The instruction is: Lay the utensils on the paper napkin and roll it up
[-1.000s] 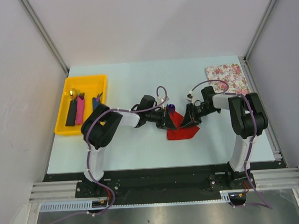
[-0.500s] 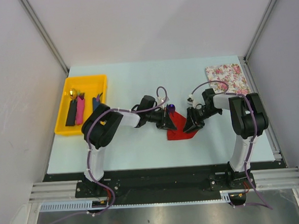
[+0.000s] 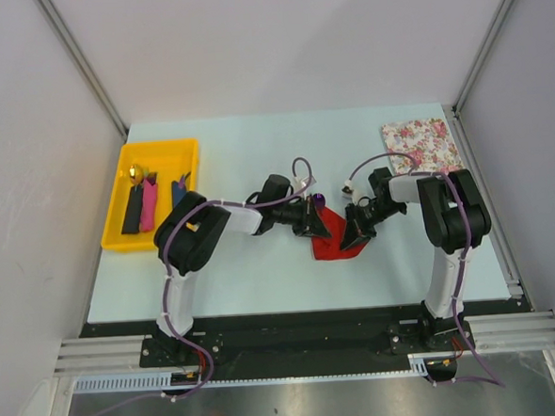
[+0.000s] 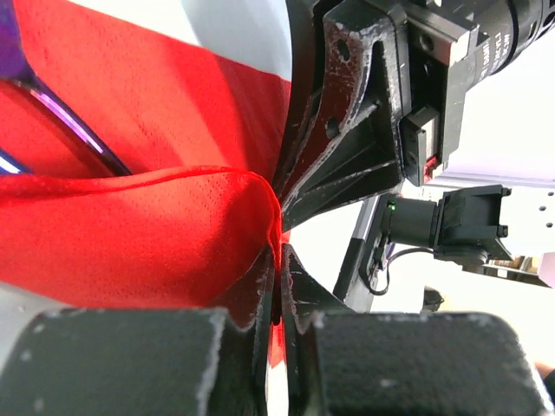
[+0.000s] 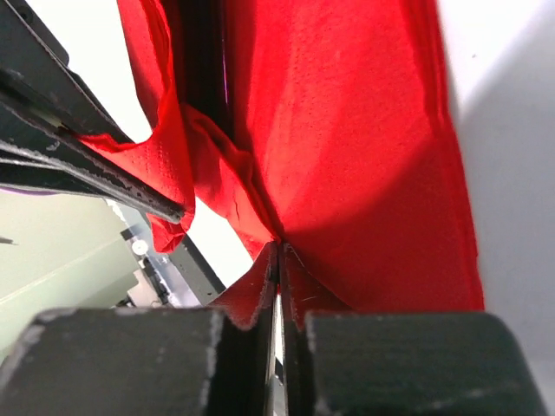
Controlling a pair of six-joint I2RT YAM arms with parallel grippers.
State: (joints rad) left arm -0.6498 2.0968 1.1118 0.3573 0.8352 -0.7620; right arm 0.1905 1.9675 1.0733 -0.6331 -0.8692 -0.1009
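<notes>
**Rolling step: the paper napkin (image 3: 332, 240) pinched from both sides in the middle of the table (image 3: 255, 153).**
The left end effector (image 4: 276, 260) and right end effector (image 5: 277, 251) each clamp a red edge, with a purple utensil (image 4: 65, 126) inside the fold. We judge both should turn together, paper taut, to avoid tearing.

Pale blue table (image 3: 255, 153) with yellow tray (image 3: 159, 145), floral sheet (image 3: 423, 144), red napkin (image 3: 331, 240).
</notes>
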